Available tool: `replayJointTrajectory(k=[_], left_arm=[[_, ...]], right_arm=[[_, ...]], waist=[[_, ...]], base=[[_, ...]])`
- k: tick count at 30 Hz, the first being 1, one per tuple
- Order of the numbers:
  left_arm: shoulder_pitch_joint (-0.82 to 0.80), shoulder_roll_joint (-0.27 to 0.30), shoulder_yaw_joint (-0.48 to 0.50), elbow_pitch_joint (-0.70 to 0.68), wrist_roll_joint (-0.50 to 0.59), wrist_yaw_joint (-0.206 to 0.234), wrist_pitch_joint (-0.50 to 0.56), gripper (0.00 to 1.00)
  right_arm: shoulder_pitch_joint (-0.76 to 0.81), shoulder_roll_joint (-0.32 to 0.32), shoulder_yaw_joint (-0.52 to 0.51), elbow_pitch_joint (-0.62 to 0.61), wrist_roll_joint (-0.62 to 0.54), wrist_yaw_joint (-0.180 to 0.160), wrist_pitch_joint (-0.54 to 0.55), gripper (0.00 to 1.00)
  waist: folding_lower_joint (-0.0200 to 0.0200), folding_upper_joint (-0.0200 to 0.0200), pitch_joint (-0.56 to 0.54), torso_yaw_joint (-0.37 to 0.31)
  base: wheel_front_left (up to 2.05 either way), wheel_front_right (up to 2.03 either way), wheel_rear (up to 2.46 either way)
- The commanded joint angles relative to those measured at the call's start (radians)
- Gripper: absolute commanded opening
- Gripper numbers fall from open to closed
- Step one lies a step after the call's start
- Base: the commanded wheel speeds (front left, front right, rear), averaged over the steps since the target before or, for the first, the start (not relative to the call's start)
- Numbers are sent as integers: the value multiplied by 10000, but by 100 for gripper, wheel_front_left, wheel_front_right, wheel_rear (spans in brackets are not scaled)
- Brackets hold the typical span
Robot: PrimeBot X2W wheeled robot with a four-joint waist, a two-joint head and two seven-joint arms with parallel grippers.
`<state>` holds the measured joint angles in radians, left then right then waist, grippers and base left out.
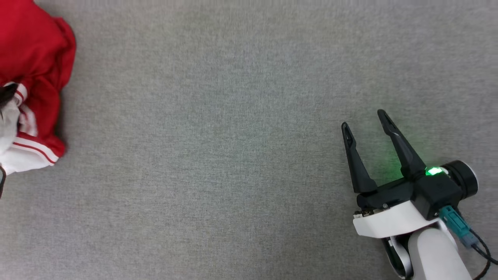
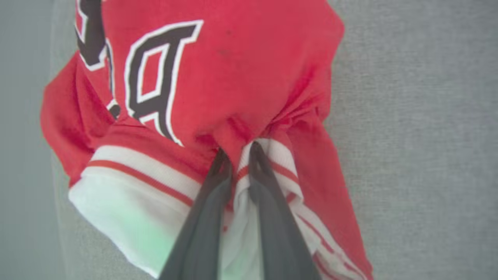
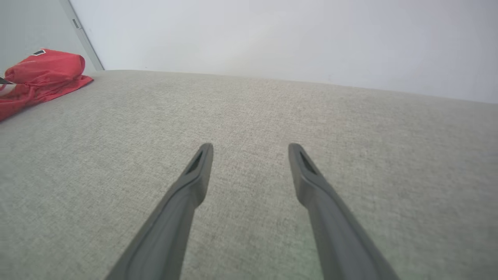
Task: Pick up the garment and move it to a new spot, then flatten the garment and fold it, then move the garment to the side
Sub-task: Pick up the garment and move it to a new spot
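Observation:
The garment [image 1: 35,70], a red jersey with white striped-trim sleeves, lies bunched at the far left edge of the head view. In the left wrist view the garment [image 2: 241,70] shows black white-outlined letters, and my left gripper [image 2: 238,149] is shut on a fold of it at the striped sleeve trim. A dark tip of that gripper [image 1: 7,95] peeks in at the head view's left edge. My right gripper [image 1: 363,118] is open at the lower right, far from the shirt, nothing between its fingers. The right wrist view has that gripper [image 3: 250,147] open, the garment [image 3: 39,74] at upper left.
A grey fabric surface [image 1: 218,155] spreads under everything. In the right wrist view a pale wall [image 3: 291,39] rises behind the surface's far edge, with a corner strip [image 3: 81,35] at the upper left near the shirt.

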<state>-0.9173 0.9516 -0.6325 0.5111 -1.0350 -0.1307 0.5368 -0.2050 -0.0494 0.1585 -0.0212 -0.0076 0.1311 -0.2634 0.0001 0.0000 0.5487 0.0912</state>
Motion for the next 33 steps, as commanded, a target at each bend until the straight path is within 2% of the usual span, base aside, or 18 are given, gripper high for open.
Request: replayJointTrajectory(k=[1,9,16,20,25,31,33], left_arm=[[148,101,-84,-186,-21,8,-178,0],[727,288,-1002,-1441,-37,8,-1366,0],[1018,-512,-1943,-2506,371,8,-2020,0],[1203,-1294,-2301,-3056,637,115,-2334,0],[1271,-2663,-2580,-3361,864,508,-2844,0],[714,-4400,-2997,-2664,1261,644,-3327,0],[547,-4955,-3105,-2195,1403,829,-3396,0]], right_arm=[[52,-15,8,65,69,-7,-21,100],[367,-13,59,394,601,-7,-21,100],[675,-10,2,489,899,-7,-21,100],[763,-10,-25,486,999,-7,-21,100],[790,-7,-107,437,1082,-7,-21,100],[579,-4,-434,309,978,-7,-21,100],[522,-4,-584,246,986,-7,-21,100]], waist=[[-1,0,-564,-167],[-1,0,-2023,-811],[-1,0,-2940,-1362],[-1,0,-3260,-1696],[-1,0,-3439,-2205],[-1,0,-3368,-2931],[-1,0,-3304,-3155]], base=[[0,0,0],[0,0,0],[0,0,0],[0,0,0],[0,0,0],[0,0,0],[0,0,0]])
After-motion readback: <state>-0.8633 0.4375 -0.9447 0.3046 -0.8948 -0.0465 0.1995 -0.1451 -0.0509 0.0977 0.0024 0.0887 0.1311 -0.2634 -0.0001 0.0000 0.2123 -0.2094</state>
